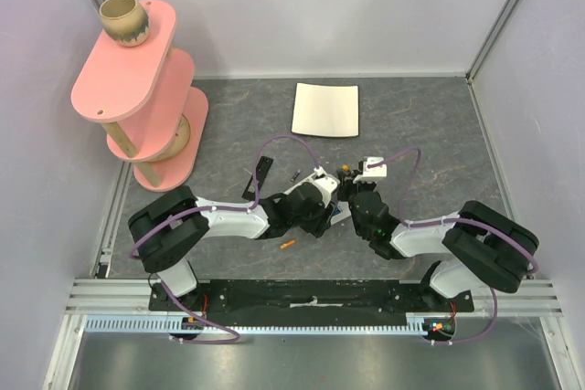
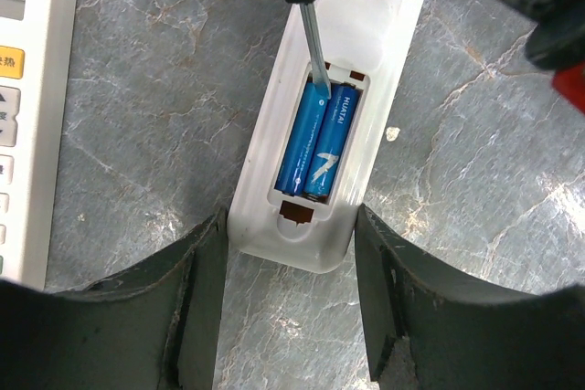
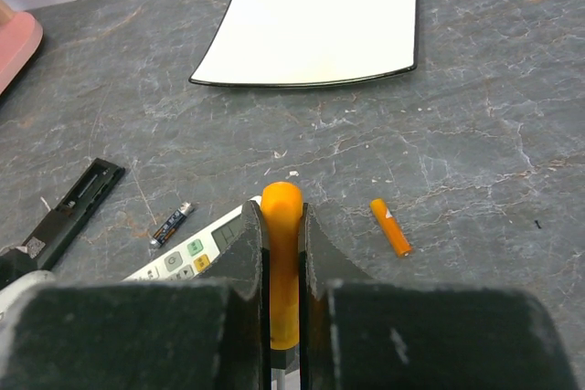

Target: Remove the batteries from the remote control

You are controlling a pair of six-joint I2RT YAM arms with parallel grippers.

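The white remote control point(image 2: 366, 52) lies back-up with its battery bay open. Two blue cells point(image 2: 315, 139) sit side by side in the bay. My left gripper point(image 2: 288, 253) straddles the remote's near end, its fingers point(image 2: 206, 262) against both sides. My right gripper point(image 3: 281, 212) is shut on an orange-handled screwdriver point(image 3: 281, 262). The screwdriver's metal tip point(image 2: 315, 52) rests at the far end of the left blue cell. One orange battery point(image 3: 391, 227) lies loose on the table right of my right gripper. Another orange battery point(image 1: 287, 245) lies by my left arm.
A second white remote point(image 2: 27, 107) with buttons lies face-up just left of the open one. A small dark battery point(image 3: 171, 224) and a flat black bar point(image 3: 73, 203) lie further left. A white sheet point(image 1: 325, 109) lies at the back, and a pink shelf point(image 1: 137, 89) stands far left.
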